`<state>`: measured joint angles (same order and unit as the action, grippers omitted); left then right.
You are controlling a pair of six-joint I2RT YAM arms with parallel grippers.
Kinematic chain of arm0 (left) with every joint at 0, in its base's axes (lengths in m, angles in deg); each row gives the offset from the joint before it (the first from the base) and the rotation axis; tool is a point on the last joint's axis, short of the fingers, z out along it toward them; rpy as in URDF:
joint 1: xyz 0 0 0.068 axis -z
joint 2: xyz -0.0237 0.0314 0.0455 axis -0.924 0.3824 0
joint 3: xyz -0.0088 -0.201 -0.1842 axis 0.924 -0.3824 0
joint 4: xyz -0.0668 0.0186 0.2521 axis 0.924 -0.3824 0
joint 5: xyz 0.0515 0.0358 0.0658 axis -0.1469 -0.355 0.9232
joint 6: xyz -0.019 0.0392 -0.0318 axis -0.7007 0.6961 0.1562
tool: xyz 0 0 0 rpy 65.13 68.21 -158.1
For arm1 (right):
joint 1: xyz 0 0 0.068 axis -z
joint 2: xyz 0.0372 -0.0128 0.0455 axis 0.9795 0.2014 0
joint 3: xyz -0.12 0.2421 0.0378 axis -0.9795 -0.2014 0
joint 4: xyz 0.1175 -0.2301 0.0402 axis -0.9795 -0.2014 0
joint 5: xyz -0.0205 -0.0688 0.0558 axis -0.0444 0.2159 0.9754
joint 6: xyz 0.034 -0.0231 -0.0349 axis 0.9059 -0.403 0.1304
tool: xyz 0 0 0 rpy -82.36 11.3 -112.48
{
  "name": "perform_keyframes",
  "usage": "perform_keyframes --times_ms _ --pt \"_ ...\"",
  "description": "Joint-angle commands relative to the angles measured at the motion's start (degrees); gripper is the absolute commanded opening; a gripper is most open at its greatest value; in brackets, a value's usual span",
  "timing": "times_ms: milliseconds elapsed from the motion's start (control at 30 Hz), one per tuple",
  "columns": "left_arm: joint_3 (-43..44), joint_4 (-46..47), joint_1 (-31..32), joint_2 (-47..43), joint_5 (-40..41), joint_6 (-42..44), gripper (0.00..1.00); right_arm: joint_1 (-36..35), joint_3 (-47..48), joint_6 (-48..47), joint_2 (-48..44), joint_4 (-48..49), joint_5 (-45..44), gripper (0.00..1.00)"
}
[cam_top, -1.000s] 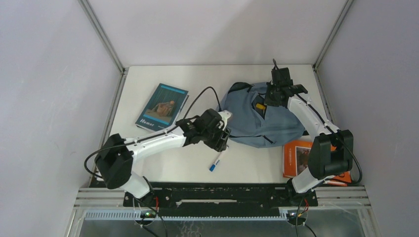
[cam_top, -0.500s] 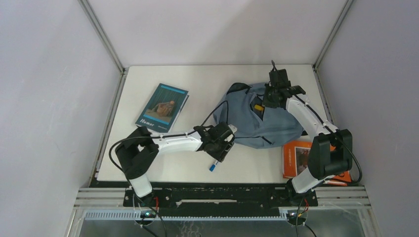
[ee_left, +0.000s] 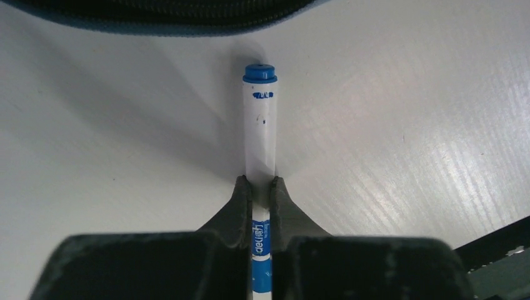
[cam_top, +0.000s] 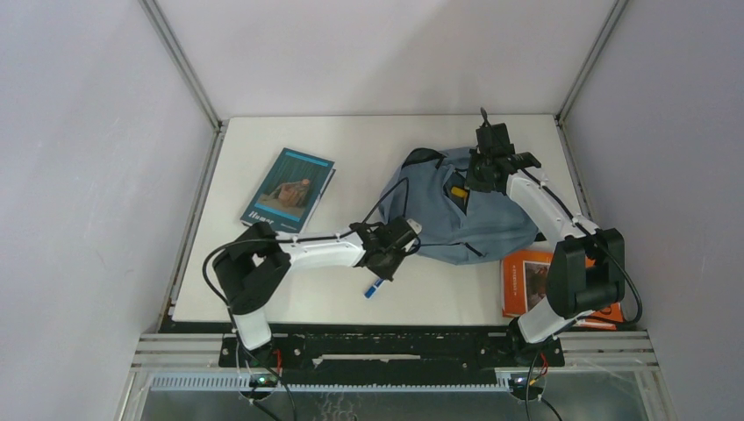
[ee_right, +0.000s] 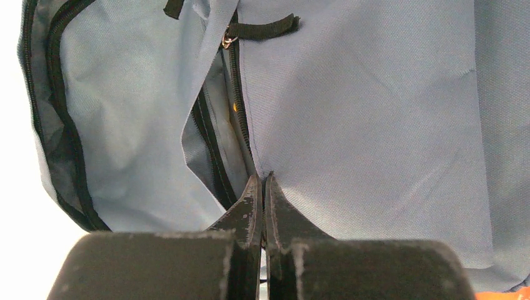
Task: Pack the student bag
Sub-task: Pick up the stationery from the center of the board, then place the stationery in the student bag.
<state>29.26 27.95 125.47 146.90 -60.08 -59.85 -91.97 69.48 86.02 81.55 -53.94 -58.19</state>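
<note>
L fingers [ee_left: 239, 203] clamp marker [ee_left: 260, 125] beside student bag [ee_right: 375, 125], R fingers [ee_right: 250, 209] pinch its fabric, orange book [cam_top: 529, 281] beside

Slumped grey-blue student bag [cam_top: 461, 215], apparently unzipped, just right of centre.

Looking at a robotics lab cell, not a home or office. Seeing a boxed-in booth: plain pale walls [cam_top: 88, 175] closing off three sides, aluminium profile posts [cam_top: 180, 61] running up the back corners. Seeing a bare white table [cam_top: 368, 140] filling the floor of it. Noting two white-and-black arms, left arm [cam_top: 298, 250] and right arm [cam_top: 548, 206], bolted to a black rail [cam_top: 377, 351] along the near edge. Spotting exposed black cable [cam_top: 390, 189] looping off a wrist, a slotted cable duct [cam_top: 351, 383] and small green lights [cam_top: 260, 381] below the rail. Counting just a few props on top: student bag [cam_top: 447, 224], teal book [cam_top: 288, 189], orange book [cam_top: 526, 281], marker [cam_top: 375, 288].
</note>
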Motion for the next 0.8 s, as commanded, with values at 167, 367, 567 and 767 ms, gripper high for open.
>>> perform_keyframes --times_ms 167,367,567,767 --pt "9.6 -15.4 -2.0 -7.4 -6.1 5.0 0.0 0.0 0.5 0.6 -3.0 2.4 0.3 0.0" --pt "11.5 -2.3 -12.1 -11.3 -26.3 -4.3 0.0 0.0 0.6 0.3 -3.2 3.1 0.4 0.0" --pt "23.9 9.7 -18.7 -0.8 -31.3 -18.9 0.0 0.0 0.6 0.1 -3.2 3.6 1.2 0.0" --pt "48.5 1.3 -18.8 15.9 -36.4 -24.8 0.0 0.0 0.6 -0.2 -4.3 3.3 1.4 0.0"
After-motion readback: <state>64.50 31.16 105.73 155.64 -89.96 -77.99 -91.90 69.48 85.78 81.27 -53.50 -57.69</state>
